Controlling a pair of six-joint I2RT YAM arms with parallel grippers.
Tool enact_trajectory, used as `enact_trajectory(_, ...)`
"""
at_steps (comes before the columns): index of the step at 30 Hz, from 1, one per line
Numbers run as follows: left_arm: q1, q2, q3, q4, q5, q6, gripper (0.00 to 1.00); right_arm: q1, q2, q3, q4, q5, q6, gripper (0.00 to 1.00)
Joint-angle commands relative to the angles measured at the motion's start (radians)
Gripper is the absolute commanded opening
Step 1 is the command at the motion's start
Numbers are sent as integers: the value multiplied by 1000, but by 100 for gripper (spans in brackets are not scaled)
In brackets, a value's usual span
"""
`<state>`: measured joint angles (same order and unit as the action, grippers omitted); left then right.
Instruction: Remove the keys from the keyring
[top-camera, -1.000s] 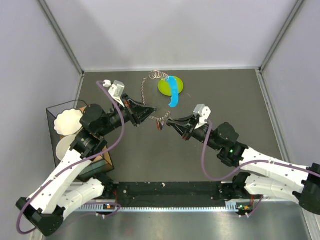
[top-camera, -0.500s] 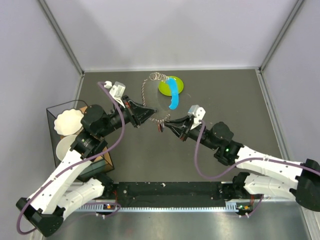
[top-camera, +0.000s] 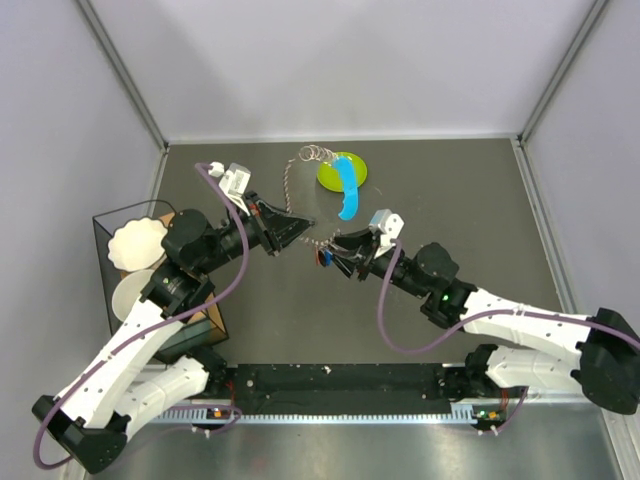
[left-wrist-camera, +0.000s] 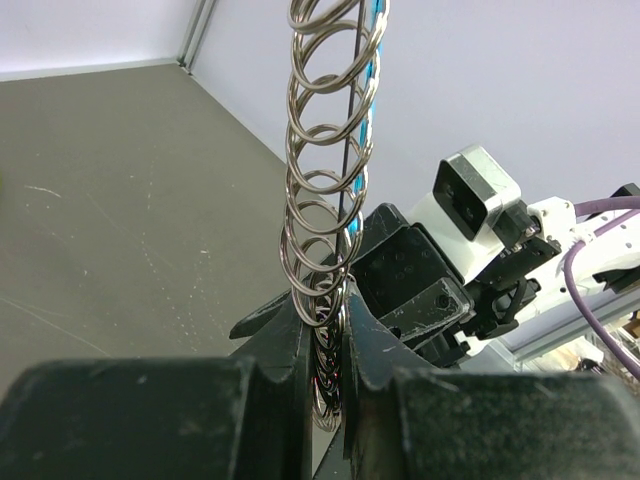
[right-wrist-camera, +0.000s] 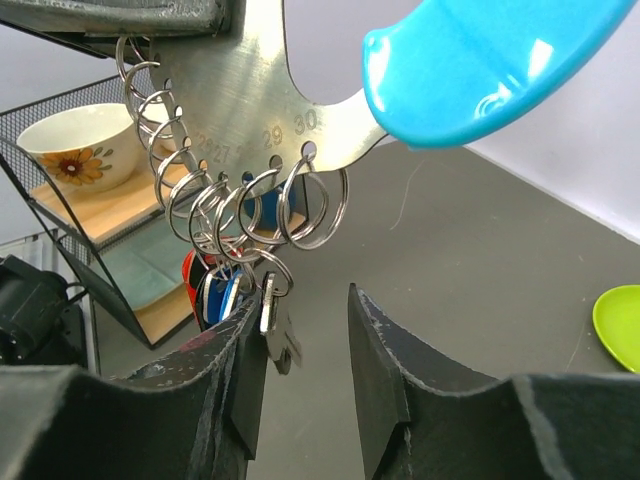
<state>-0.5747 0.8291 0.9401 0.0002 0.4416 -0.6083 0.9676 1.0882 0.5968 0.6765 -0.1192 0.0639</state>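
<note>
The keyring (top-camera: 312, 235) is a thin metal strip hung with a row of split rings (left-wrist-camera: 325, 190) and a bright blue crescent piece (top-camera: 347, 186). My left gripper (top-camera: 303, 228) is shut on it and holds it above the table; the pinched rings show between its fingers in the left wrist view (left-wrist-camera: 326, 325). The keys (top-camera: 324, 256), with small red and blue heads (right-wrist-camera: 212, 288) and one bare metal key (right-wrist-camera: 277, 332), hang from the lowest rings. My right gripper (top-camera: 336, 250) is open, and in the right wrist view (right-wrist-camera: 303, 300) the metal key hangs against its left finger (right-wrist-camera: 245, 350).
A lime-green round plate (top-camera: 328, 176) lies at the back of the table, under the blue piece. A black wire rack (top-camera: 108, 262) with a flowered bowl (right-wrist-camera: 72, 148) and other dishes stands at the left edge. Grey walls close the back and both sides.
My right gripper has moved left up to the hanging keys, and is now opening. My left gripper and the keyring have stayed put.
</note>
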Motion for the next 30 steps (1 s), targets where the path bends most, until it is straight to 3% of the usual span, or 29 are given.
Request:
enact_trajectory(1, -2, -15, 16, 110, 14, -15, 0, 11, 9, 41, 83, -16, 7, 38)
enact_trajectory(7, -2, -16, 3, 109, 9, -10, 0, 11, 19, 37, 123, -33, -1, 37)
enact_trajectory(13, -1, -19, -9, 107, -3, -7, 0, 11, 22, 21, 138, -36, -6, 14)
enact_trajectory(15, -2, -19, -9, 110, -1, -8, 0, 11, 19, 12, 144, -46, -9, 0)
enact_trajectory(19, -2, -24, -3, 80, -33, 15, 0, 11, -17, 1, 121, -24, -10, 0)
enact_trajectory(26, -1, -9, 3, -89, -152, 74, 0, 11, -137, 92, -346, 38, -58, 0)
enact_trajectory(30, -1, -5, -37, -94, -168, 59, 0, 11, -180, 121, -471, 91, -96, 0)
